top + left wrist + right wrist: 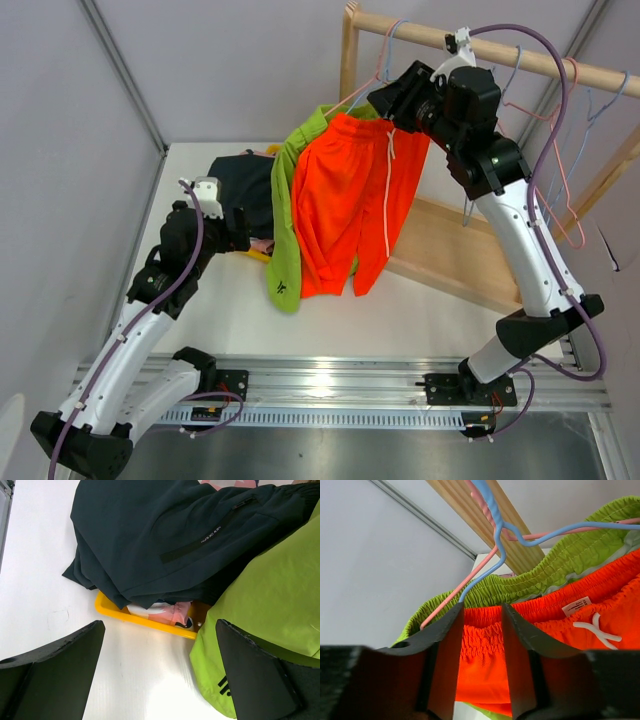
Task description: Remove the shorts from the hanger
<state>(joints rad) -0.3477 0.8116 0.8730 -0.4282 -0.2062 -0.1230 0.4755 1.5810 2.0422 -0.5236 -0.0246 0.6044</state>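
Observation:
The bright orange shorts (350, 205) hang from the blue hanger (496, 540) under the wooden rail (500, 48). The lime green shorts (285, 235) hang just behind them on the pink hanger (455, 591). My right gripper (482, 630) is at the rail, partly open at the orange shorts' elastic waistband (485, 637); it also shows in the top view (388, 103). Dark navy shorts (165, 535) lie heaped over a yellow tray (142, 619), with the pink patterned shorts (172, 614) showing beneath. My left gripper (160, 672) is open and empty over the table beside the green hem (220, 675).
Several empty pink and blue hangers (570, 150) hang on the rail to the right. The rack's wooden base (450, 250) lies across the table's right side. Grey walls close in at the left and back. A metal rail (340, 385) runs along the near edge.

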